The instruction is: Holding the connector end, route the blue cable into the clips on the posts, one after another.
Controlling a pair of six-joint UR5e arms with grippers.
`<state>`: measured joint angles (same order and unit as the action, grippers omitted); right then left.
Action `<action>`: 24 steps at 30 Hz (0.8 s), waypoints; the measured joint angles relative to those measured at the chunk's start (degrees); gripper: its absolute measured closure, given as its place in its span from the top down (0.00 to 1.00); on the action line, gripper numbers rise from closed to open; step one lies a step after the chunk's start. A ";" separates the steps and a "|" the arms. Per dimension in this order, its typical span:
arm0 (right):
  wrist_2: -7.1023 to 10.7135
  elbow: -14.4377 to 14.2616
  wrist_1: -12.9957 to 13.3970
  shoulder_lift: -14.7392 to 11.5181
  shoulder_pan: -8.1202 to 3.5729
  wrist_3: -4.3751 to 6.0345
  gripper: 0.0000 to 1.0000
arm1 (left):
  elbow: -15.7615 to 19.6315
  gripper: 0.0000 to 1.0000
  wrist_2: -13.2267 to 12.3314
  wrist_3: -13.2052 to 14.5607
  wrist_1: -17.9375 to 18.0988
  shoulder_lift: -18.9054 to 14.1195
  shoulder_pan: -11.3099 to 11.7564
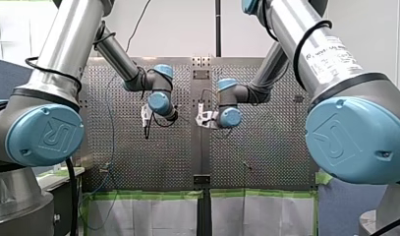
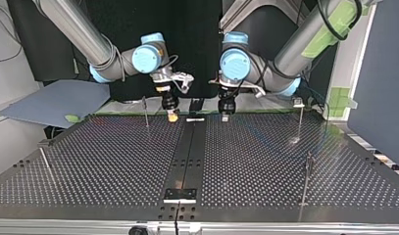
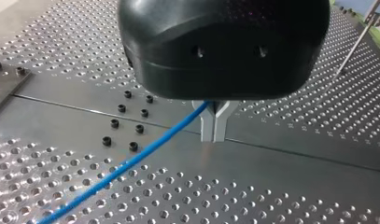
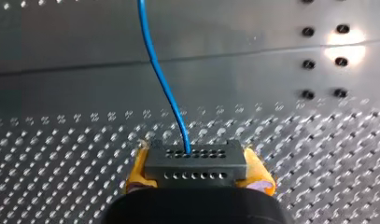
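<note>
Sensibly, with our right gripper (image 4: 197, 164) clamped on the connector (image 4: 196, 173) and our left gripper (image 3: 214, 127) pinching the blue cable (image 3: 145, 149), we judged steady tension toward a post (image 2: 301, 122) essential.

right gripper (image 4: 198, 173): clamped on the connector, black body under it
pads: yellow pads (image 4: 137, 173) press both short sides of the block
connector: dark grey rectangular connector block (image 4: 195, 162), two rows of small round holes showing
cable: thin blue cable (image 4: 159, 74) leaves a hole in the far row, bends slightly, runs straight ahead away from the gripper
surface: perforated silver metal table (image 4: 61, 154) below
strip: smooth metal strip (image 4: 85, 88) crosses ahead, under the cable
fasteners: black screw heads (image 4: 309, 64) in pairs on the strip, well off to one side of the cable
</note>
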<state>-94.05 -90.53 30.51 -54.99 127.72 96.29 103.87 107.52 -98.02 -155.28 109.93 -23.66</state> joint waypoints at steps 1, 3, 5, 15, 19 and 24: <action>-0.03 -0.40 0.31 0.02 -0.09 -0.04 0.00 | 0.27 0.00 0.14 0.31 0.45 0.01 -0.07; -0.06 -1.45 1.20 0.03 -0.25 -0.13 0.00 | 0.74 0.00 0.31 1.10 1.46 0.08 -0.22; -0.08 -2.58 2.24 0.06 -0.44 -0.18 0.00 | 0.96 0.00 0.35 1.73 2.43 0.41 -0.39; -0.11 -7.48 6.05 0.36 -1.10 -0.32 0.00 | 1.09 0.00 0.57 4.17 6.96 4.42 -2.59; -0.21 -9.51 7.29 1.72 -1.57 -0.38 0.00 | 1.12 0.00 0.67 4.13 8.83 6.30 -3.42; -0.59 -11.56 9.35 4.27 -2.06 -0.11 0.00 | 1.13 0.00 0.78 3.08 11.08 8.56 -4.17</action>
<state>-94.64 -102.09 39.87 -50.73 125.65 96.18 105.00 108.30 -94.94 -144.20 118.49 -27.84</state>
